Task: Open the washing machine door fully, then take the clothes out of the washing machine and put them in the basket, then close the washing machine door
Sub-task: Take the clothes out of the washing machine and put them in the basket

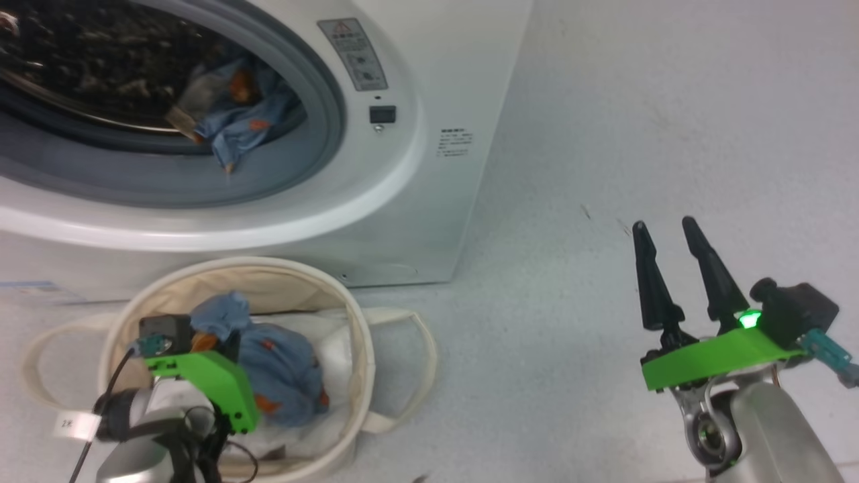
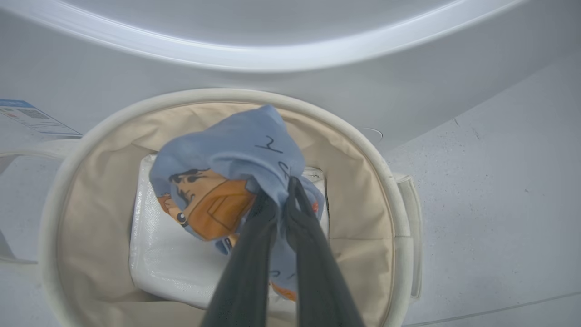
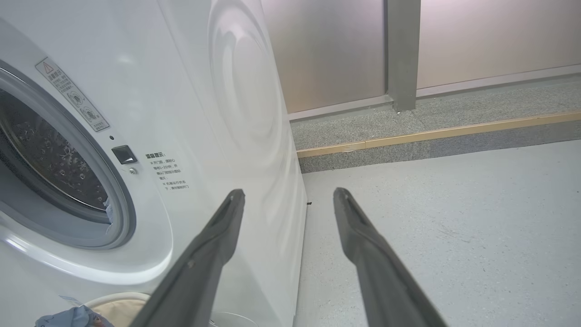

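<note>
Your left gripper (image 2: 278, 193) holds blue printed clothes (image 2: 236, 154) in the basket (image 2: 363, 136).
Its jaws are pinched tight on the cloth, inside the rim, in front of the washing machine (image 1: 436, 80). In the drum mouth (image 1: 201, 181) lies other blue fabric (image 1: 245, 124). Your right gripper (image 1: 663, 225) is spread wide and empty above the floor (image 1: 604, 134).

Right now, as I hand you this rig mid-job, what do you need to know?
Left gripper: shut on a blue printed piece, hanging in the basket above a white folded sheet; not yet released.
Right gripper: open, empty, over the floor beside the washing machine.
Drum mouth open; more blue clothes at its lip.
To do: release, fetch the rest, close the door.
</note>
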